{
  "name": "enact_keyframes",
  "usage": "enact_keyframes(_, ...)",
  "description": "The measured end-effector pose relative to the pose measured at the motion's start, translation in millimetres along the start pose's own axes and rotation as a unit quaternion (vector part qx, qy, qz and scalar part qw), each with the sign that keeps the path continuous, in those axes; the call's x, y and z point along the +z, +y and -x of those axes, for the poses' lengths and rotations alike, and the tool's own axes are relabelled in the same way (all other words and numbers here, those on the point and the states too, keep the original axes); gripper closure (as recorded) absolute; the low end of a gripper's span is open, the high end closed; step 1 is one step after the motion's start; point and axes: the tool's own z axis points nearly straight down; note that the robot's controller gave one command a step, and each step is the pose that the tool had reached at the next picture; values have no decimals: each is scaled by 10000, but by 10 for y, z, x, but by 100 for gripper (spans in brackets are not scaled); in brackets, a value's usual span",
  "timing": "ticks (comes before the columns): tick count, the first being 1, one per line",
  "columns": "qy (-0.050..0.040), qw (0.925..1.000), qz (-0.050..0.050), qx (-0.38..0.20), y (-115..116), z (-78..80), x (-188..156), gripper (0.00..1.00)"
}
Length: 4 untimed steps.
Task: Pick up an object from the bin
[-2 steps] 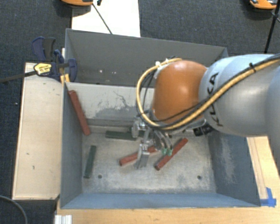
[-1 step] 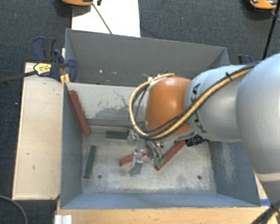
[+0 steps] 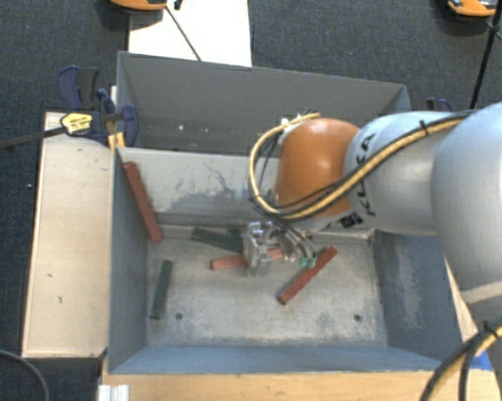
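The arm (image 3: 455,191) comes in from the right, and its orange cover (image 3: 312,165) hangs above the middle of the bin (image 3: 252,318). Below the cover the claw (image 3: 258,253) is low, close to the floor of the bin, at the right end of a short red-brown bar (image 3: 227,264) that lies flat near the centre. Whether the claw is released or clenched I cannot tell, because its own metal parts and the cover hide the place. A dark green bar (image 3: 217,236) lies just beyond the short red-brown bar, on the far side, and it seems to touch or nearly touch it near the claw. A red stick (image 3: 304,277) lies slanted to the right of the claw, near but apart from it. Well apart on the left there is a dark green stick (image 3: 160,288) on the floor, and a long red-brown strip (image 3: 141,202) leans along the left wall. I judge that the short red-brown bar is stiff and light, something like a wooden or plastic block, so it should not bend or break under pressure. Its faces look smooth, so it may slip or turn if it is taken at one end only. A hold across its narrow width, closer to its middle, seems safer to me, and this would also keep the claw away from the dark green bar.
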Motion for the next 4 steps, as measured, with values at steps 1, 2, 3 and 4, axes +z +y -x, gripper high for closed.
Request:
enact_keyframes(1, 1, 10000, 0, 9, 0, 0, 0, 100)
enact_keyframes(2, -29, 9974, -7, -720, -136, -387, -1864, 100)
enact_keyframes(3, 6, 9975, 4, -713, -131, -398, -1829, 100)
enact_keyframes(4, -36, 9983, -6, -581, -42, -230, -1362, 100)
